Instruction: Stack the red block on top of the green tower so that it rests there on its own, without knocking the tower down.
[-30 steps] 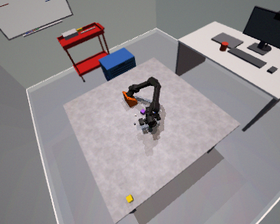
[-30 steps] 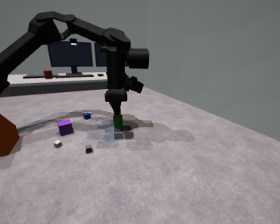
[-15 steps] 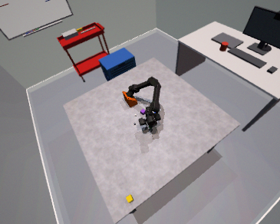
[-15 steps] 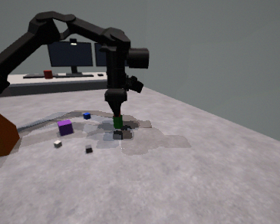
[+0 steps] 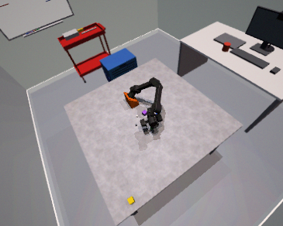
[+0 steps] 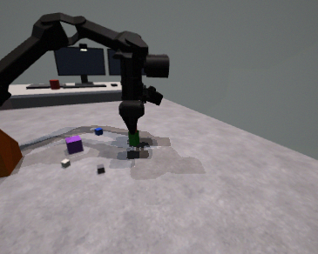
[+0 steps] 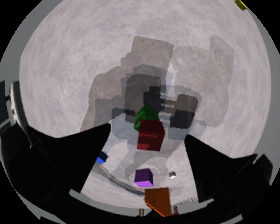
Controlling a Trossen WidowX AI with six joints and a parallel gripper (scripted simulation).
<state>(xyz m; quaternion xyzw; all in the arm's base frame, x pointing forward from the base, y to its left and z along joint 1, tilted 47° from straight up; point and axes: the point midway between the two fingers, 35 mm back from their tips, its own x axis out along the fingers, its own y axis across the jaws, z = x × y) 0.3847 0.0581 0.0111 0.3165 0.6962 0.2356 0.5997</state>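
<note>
The green tower (image 6: 133, 139) (image 7: 145, 118) stands upright on the table under the gripper. The red block (image 7: 151, 136) is between the spread fingers in the wrist view, overlapping the near part of the green tower. In the exterior view only a sliver of red shows at the tower's top, the rest hidden by the fingers; it appears to sit on the tower, but the contact is not clear. My gripper (image 6: 132, 130) (image 7: 149, 133) is open, pointing down, with its fingertips around the red block's level and space on both sides of it. In the top view the arm hides both.
A purple cube (image 5: 144, 112) (image 6: 74, 144) (image 7: 143, 178), a blue cube (image 6: 98, 131) (image 7: 102, 158), a white cube (image 6: 65, 163) (image 7: 172, 174) and a black cube (image 6: 100, 169) lie on the arm's base side. The orange piece (image 5: 131, 100) (image 7: 158, 201) is beyond them. A yellow cube (image 5: 131, 200) lies near the table's bottom corner in the top view.
</note>
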